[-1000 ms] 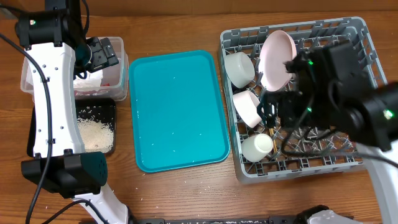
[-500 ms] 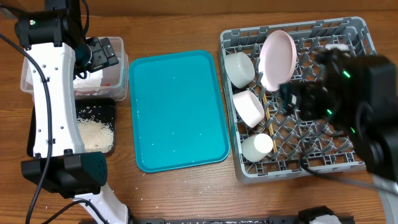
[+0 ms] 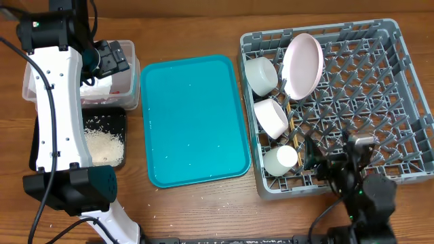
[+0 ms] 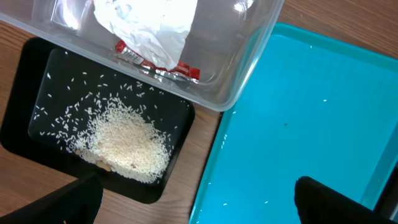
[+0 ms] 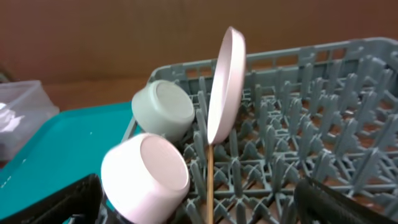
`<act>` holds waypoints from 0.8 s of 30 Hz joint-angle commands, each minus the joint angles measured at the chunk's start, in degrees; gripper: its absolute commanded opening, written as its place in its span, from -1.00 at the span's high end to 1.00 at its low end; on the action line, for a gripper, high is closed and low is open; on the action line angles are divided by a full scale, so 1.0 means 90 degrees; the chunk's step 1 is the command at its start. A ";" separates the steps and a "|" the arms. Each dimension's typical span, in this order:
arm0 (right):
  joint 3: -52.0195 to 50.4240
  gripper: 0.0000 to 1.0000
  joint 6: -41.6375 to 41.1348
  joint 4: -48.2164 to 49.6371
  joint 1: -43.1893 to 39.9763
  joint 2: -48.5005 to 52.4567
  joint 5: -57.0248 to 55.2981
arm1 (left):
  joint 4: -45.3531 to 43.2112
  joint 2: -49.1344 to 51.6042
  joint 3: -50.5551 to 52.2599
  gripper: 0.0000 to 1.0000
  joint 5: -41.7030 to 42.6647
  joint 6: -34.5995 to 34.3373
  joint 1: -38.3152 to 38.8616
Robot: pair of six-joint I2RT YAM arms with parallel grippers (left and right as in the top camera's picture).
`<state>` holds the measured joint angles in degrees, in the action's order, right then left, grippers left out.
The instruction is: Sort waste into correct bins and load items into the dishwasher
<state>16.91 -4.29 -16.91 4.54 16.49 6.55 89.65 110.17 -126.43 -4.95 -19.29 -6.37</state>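
The right tool point(image 3: 337, 163) hangs over the near edge of the grey dish rack point(image 3: 400, 88), which stands on the wooden surface point(image 3: 203, 210) just right of the teal tray point(image 3: 193, 118). Its fingers are spread wide and hold nothing. In the rack's near corner beside the teal tray, a white cup point(image 3: 280, 159) lies on its side.

On the other side of the teal tray, at its near left corner, sits the black tray point(image 4: 37, 81). It holds a heap of rice grains point(image 4: 124, 140), with loose grains scattered around it. A few white specks also dot the teal tray.

Farther back in the rack, a white bowl point(image 5: 146, 171) is tipped on its side along the wall next to the teal tray. The wooden chopsticks point(image 5: 209, 180) lie just beyond it among the pegs; from the wrist view they may be one stick or two. Beyond these, a whitish bowl point(image 5: 165, 109) leans on its side, and the pale plate point(image 5: 224, 87) stands on edge between pegs.

At the teal tray's far left corner, touching the black tray, is the clear tub point(image 4: 249, 56). A crumpled white napkin point(image 4: 149, 25) and a red wrapper point(image 4: 158, 65) lie inside. The left tool point(image 3: 108, 57) hovers over the tub, its fingers apart and empty.
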 commanded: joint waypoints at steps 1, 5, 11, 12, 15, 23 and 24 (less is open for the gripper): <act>-0.0784 -1.00 -0.0022 0.0561 -0.0005 -0.0493 0.0146 | 0.0005 -0.0141 -0.0102 -1.00 0.0010 0.0100 0.0044; -0.1416 -1.00 -0.0019 0.0950 -0.0007 -0.1173 0.0119 | 0.0005 -0.0141 -0.0102 -1.00 0.0010 0.0100 0.0044; -0.1690 -1.00 -0.0017 0.1139 -0.0007 -0.1649 0.0117 | 0.0005 -0.0141 -0.0102 -1.00 0.0010 0.0100 0.0044; -0.1734 -1.00 -0.0017 0.1243 -0.0007 -0.1705 0.0112 | 0.0005 -0.0141 -0.0102 -1.00 0.0010 0.0100 0.0044; -0.1829 -1.00 -0.0019 0.1464 -0.0005 -0.1819 0.0114 | 0.0005 -0.0141 -0.0102 -1.00 0.0010 0.0100 0.0044; -0.1829 -1.00 -0.0017 0.1445 -0.0007 -0.1814 0.0117 | 0.0005 -0.0141 -0.0102 -1.00 0.0010 0.0100 0.0044; -0.1829 -1.00 -0.0019 0.1443 -0.0007 -0.1814 0.0117 | 0.0005 -0.0141 -0.0102 -1.00 0.0010 0.0100 0.0044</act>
<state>1.13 -4.45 -4.27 4.54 0.84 7.27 89.62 110.15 -126.43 -4.97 -19.29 -6.37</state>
